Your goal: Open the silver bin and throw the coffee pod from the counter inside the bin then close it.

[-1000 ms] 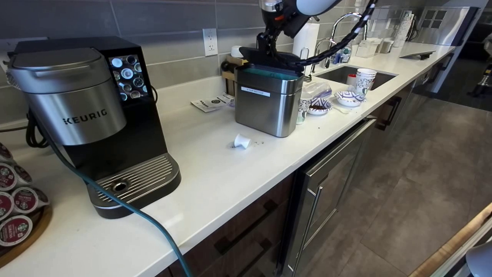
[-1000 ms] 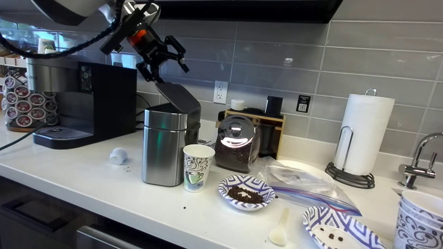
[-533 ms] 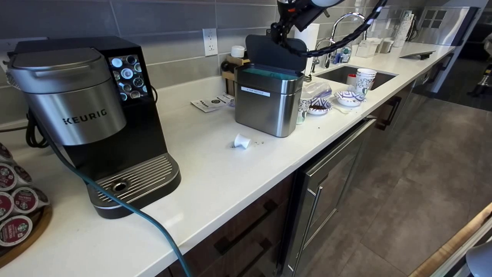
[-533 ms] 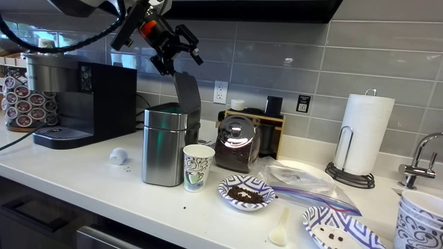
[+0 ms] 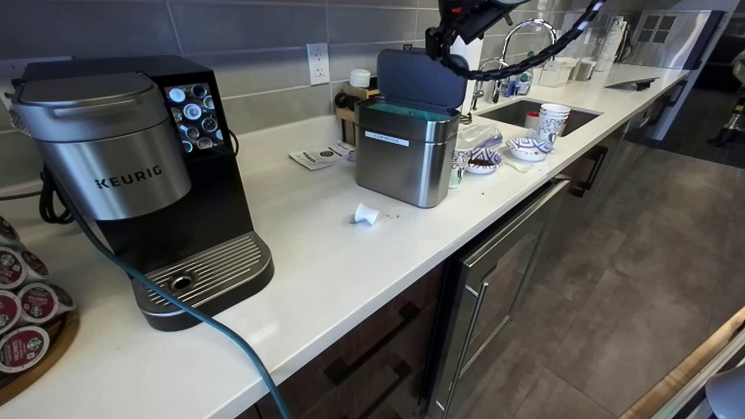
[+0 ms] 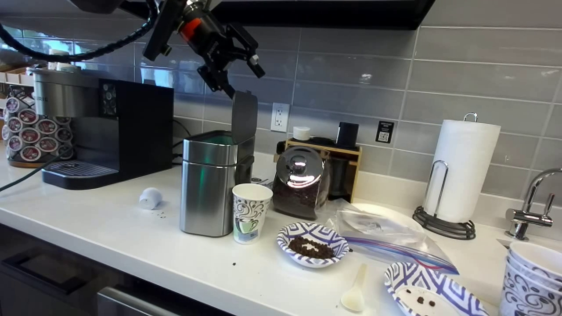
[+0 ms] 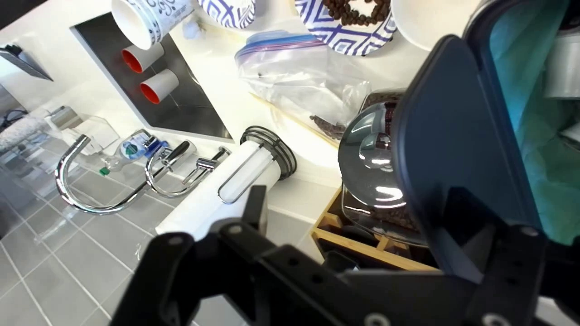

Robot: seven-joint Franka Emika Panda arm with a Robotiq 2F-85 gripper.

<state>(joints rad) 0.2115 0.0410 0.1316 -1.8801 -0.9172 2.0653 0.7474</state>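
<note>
Above the open silver bin, claw spread, arm cut off.

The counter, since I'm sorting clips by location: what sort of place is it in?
Likely a kitchen, perhaps in an office: the counter carries a Keurig coffee machine and stacked paper cups, and has a sink set into it.

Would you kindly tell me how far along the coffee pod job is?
Done: the lid of the silver bin stands raised, baring its teal liner. In hand: the gripper is open, one fingertip at the lid, perhaps steadying it. Left: the coffee pod lies on the counter, so pickup, drop and lid closing remain.
</note>
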